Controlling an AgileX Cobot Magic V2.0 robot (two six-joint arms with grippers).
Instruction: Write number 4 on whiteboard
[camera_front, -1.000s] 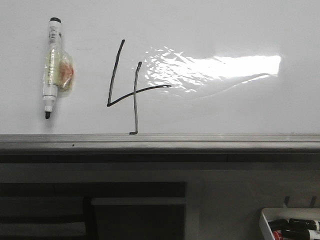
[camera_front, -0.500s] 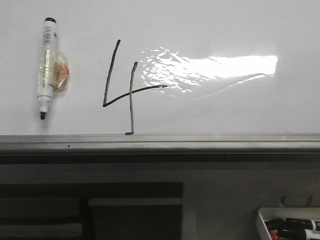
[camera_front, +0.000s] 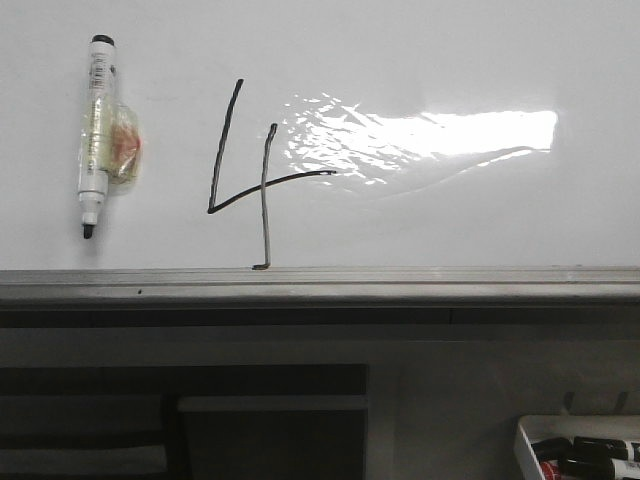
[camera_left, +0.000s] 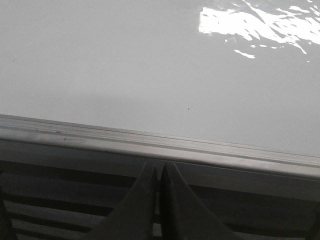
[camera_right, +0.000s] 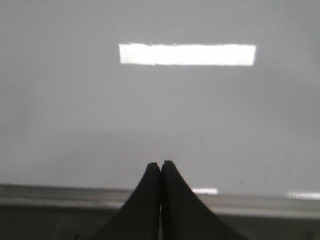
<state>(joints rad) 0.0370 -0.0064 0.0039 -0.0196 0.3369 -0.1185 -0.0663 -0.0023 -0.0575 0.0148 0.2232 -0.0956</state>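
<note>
The number 4 (camera_front: 245, 180) stands in thin black strokes on the whiteboard (camera_front: 420, 60), left of the rippled glare patch, with its long vertical ending at the grey frame rail (camera_front: 400, 282). A white marker with a black tip (camera_front: 97, 135) and a crumpled clear wrap lies on the board left of the 4. My left gripper (camera_left: 158, 167) is shut and empty, its tips over the rail below bare board (camera_left: 125, 75). My right gripper (camera_right: 160, 165) is shut and empty, its tips over bare board (camera_right: 75, 100) just above the rail. Neither gripper shows in the front view.
A small white tray of markers (camera_front: 585, 450) sits at the lower right, below the board. Dark shelving (camera_front: 180, 420) lies under the rail at the lower left.
The front view has shifted slightly, so the board's contents moved a little left and then settled. The marker and the 4 keep their places on the board.
</note>
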